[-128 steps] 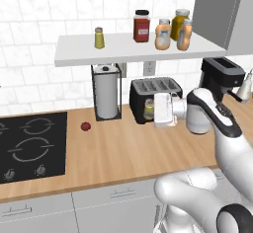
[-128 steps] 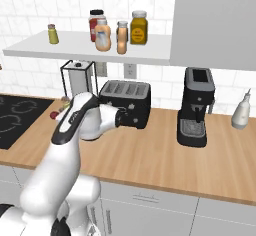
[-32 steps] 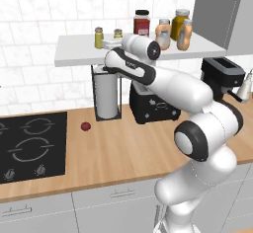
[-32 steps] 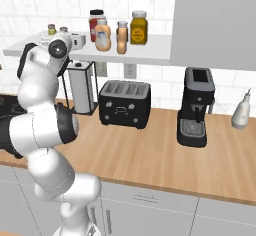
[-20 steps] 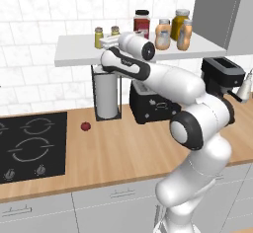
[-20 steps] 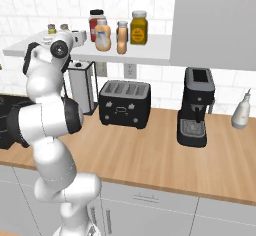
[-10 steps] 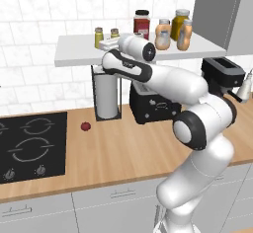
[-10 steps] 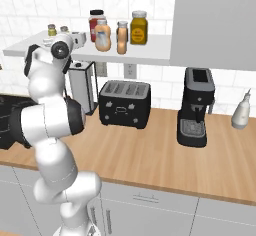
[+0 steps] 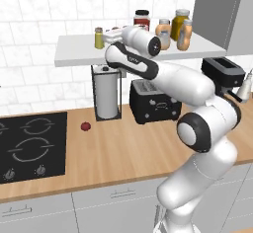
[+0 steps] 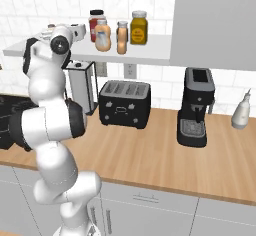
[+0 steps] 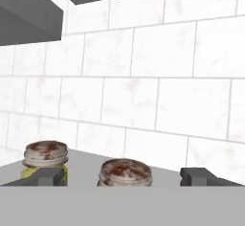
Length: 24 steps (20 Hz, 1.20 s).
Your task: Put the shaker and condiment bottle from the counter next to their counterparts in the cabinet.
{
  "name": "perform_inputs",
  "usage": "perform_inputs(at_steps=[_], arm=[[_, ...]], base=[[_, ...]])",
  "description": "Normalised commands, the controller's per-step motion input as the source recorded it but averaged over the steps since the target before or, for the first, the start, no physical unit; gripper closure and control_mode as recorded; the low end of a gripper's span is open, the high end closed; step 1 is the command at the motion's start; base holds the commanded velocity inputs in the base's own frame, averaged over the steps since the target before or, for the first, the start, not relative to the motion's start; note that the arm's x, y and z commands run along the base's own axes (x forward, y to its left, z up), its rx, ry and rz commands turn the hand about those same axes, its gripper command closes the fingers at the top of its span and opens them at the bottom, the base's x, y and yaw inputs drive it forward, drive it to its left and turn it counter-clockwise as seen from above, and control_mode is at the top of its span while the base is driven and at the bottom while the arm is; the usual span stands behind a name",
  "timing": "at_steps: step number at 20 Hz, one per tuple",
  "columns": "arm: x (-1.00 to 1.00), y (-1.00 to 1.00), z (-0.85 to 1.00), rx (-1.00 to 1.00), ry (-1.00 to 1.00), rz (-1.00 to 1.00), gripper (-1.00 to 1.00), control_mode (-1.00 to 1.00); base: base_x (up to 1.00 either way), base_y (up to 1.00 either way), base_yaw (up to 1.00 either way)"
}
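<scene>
Gripper (image 11: pixel 122 178) was spread, straddling the shaker (image 11: pixel 124 172); it stood upright, cap up, beside its twin (image 11: pixel 45 163) on the cabinet shelf (image 9: pixel 79 54).

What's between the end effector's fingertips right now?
In the hand view, the shaker stands inside the open end effector, touching neither fingertip; its twin sits left of it in that view.

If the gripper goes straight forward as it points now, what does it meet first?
Probably the shaker standing between its open jaws; behind that, the white tiled wall. Depth is hard to judge.
</scene>
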Motion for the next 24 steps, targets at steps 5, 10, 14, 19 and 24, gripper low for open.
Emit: perform_inputs(at_steps=[5, 10, 14, 19, 24], arm=[[-0.71, -0.08, 0.16, 0.00, -0.05, 0.00, -1.00, -1.00], [-1.00, -0.19, -0.28, 0.00, 0.00, 0.00, -1.00, -1.00], [-1.00, -0.24, -0.58, 0.00, 0.00, 0.00, -1.00, -1.00], [-1.00, -0.25, -0.73, 0.00, 0.00, 0.00, -1.00, -1.00], [-1.00, -0.16, -0.84, 0.00, 0.00, 0.00, -1.00, -1.00]], base=[[0.00, 0.00, 0.00], [0.00, 0.00, 0.00], [0.00, 0.00, 0.00], [0.00, 0.00, 0.00], [0.00, 0.00, 0.00]])
